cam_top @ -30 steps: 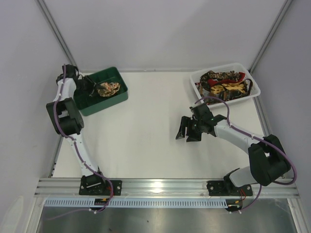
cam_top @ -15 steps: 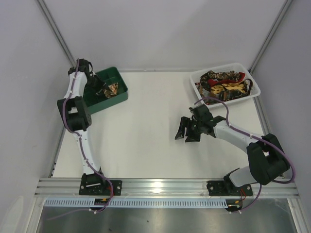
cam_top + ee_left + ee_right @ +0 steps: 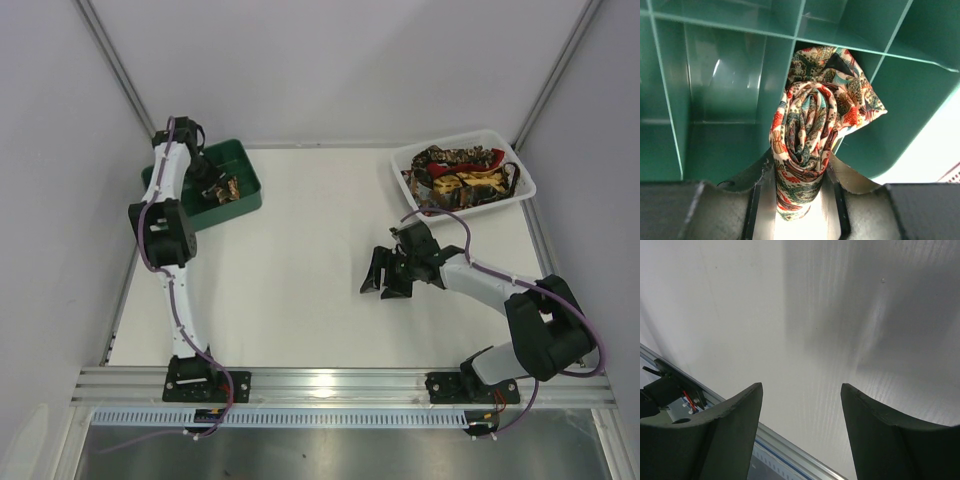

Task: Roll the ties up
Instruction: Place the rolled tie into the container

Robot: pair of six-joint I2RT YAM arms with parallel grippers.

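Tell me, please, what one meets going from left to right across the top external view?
Green crate, where the left gripper holds a rolled tie → right gripper, open → white tray of loose ties.

rolled tie (image 3: 804,142): cream paisley with red, teal, brown
crate (image 3: 720,100): plain green
tray (image 3: 527,187): white
heaped ties (image 3: 455,170): brown, red, yellow
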